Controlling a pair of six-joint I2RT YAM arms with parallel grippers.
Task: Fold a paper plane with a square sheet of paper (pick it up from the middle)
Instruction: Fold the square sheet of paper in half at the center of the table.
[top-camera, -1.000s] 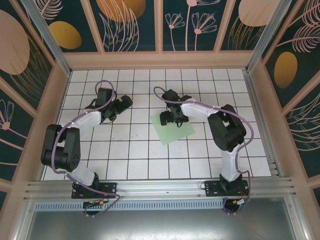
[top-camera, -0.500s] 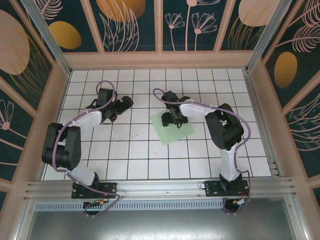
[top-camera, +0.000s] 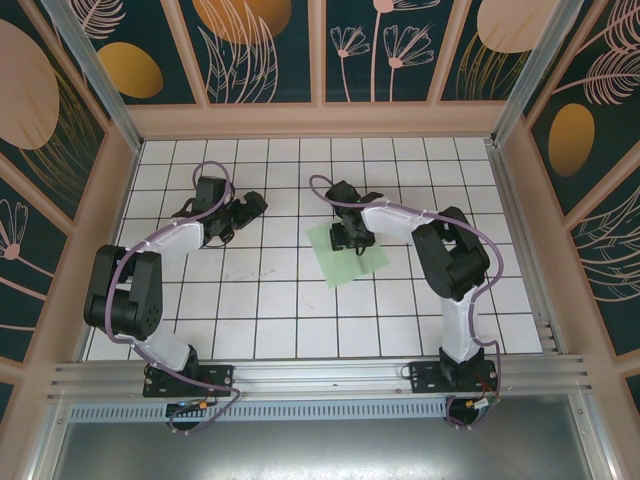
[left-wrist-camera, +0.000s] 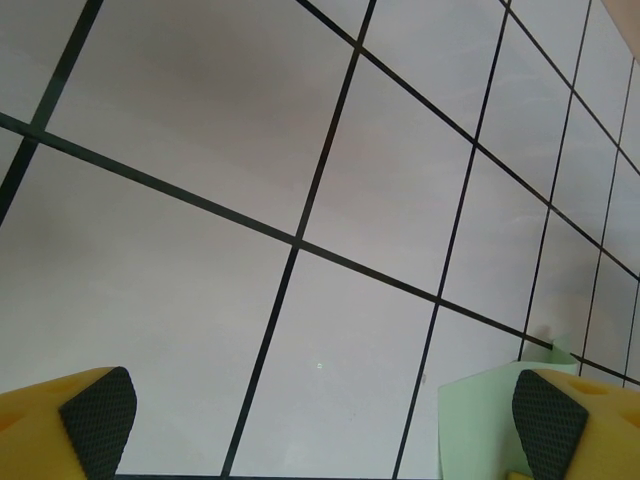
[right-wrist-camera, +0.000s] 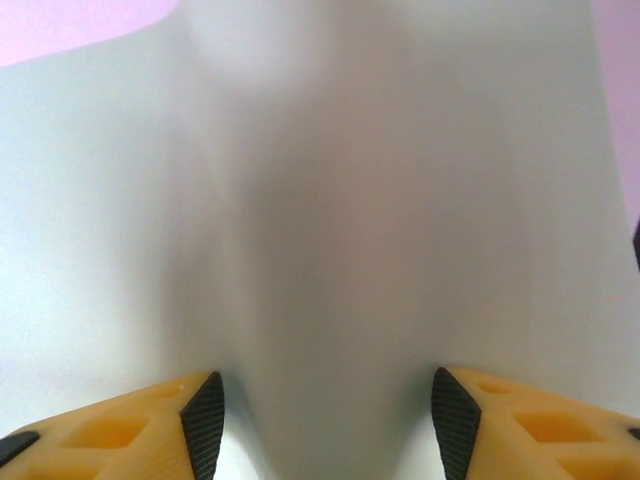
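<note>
The square sheet of paper (top-camera: 352, 266) lies just right of the middle of the table (top-camera: 270, 310), turned so that one corner points toward the arms' bases. It looks flat except where it buckles up between the right pincer's pads, so none of the folding appears to be done.

The right pincer (top-camera: 348, 240) sits over the sheet's farther half, close to its centre. In the right wrist view its two pads (right-wrist-camera: 204, 415) press down on the pale paper. They are partly drawn together with a clear gap between them, and a soft ridge of paper swells up in that gap. The pincer is not yet clamped on anything.

Farther back and well to the left, the left pincer (top-camera: 250, 207) hangs over bare tiles, fully released and empty. One corner of the sheet shows beside its right finger in its own camera.

The step in hand looks to be the opening pick-up from the middle, pinching up a tuck of paper. The next move likely calls for the right pincer to finish closing on that ridge without sliding the sheet. It would then lift gently, so that the thin paper rises and neither slips free nor crumples.
</note>
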